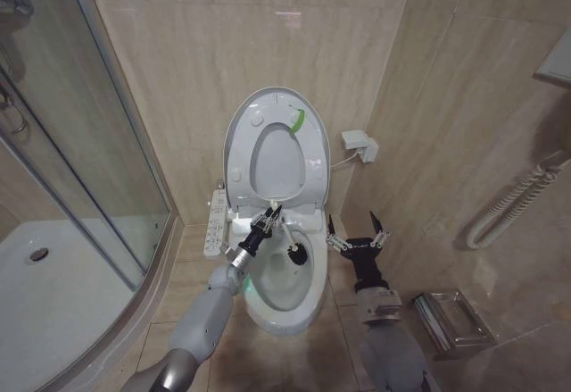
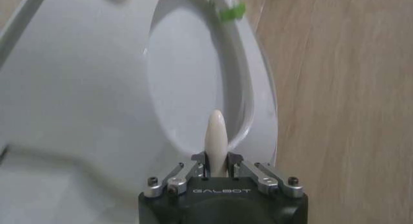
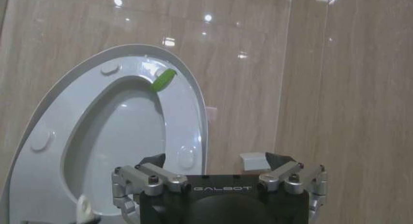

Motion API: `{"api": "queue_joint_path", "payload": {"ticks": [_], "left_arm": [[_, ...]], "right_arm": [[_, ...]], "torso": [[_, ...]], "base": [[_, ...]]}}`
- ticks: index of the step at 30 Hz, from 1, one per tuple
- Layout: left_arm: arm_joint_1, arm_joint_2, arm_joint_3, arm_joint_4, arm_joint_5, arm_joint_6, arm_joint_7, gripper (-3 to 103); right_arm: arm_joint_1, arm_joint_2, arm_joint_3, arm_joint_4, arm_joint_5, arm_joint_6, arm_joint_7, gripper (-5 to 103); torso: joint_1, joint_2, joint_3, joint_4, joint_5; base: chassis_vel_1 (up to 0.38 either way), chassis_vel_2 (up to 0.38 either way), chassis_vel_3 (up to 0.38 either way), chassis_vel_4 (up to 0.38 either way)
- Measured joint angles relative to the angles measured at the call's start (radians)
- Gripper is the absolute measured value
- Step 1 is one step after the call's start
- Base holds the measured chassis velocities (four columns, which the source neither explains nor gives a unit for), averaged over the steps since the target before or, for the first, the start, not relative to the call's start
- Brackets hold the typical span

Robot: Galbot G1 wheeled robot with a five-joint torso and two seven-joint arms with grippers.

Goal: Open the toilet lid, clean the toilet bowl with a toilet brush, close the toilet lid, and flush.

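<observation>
Head view: one toilet lid (image 1: 239, 137) upright, glossy white oval; one toilet brush (image 1: 287, 240), thin white stick, dark head inside ceramic toilet bowl (image 1: 281, 316); left gripper (image 1: 267, 217) clamps handle; right gripper (image 1: 357, 230) spread wide beside bowl.

1. Even, fairly bright indoor light from above; bright spots of glare sit high on the glossy wall tiles (image 3: 206, 17)
2. The raised toilet lid (image 1: 239, 146) shows soft sheen, only faint shadows
3. The glass shower door (image 1: 80, 133) carries pale reflections
4. The left wrist view is soft; the brush handle (image 2: 215, 137) looks blurred
</observation>
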Motion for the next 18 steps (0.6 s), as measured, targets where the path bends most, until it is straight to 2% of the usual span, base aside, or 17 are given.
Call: {"api": "queue_joint_path", "payload": {"ticks": [11, 18], "left_arm": [[0.053, 0.028, 0.002, 0.043, 0.051, -0.009, -0.008, 20], [0.05, 0.053, 0.026, -0.006, 0.068, -0.008, -0.014, 20]], "right_arm": [[0.0, 0.0, 0.0, 0.0, 0.0, 0.0, 0.0, 100], [0.0, 0.0, 0.0, 0.0, 0.0, 0.0, 0.0, 100]], "torso": [[0.0, 0.0, 0.0, 0.0, 0.0001], [0.0, 0.0, 0.0, -0.0001, -0.0003]], "base": [[0.0, 0.0, 0.0, 0.0], [0.0, 0.0, 0.0, 0.0]]}}
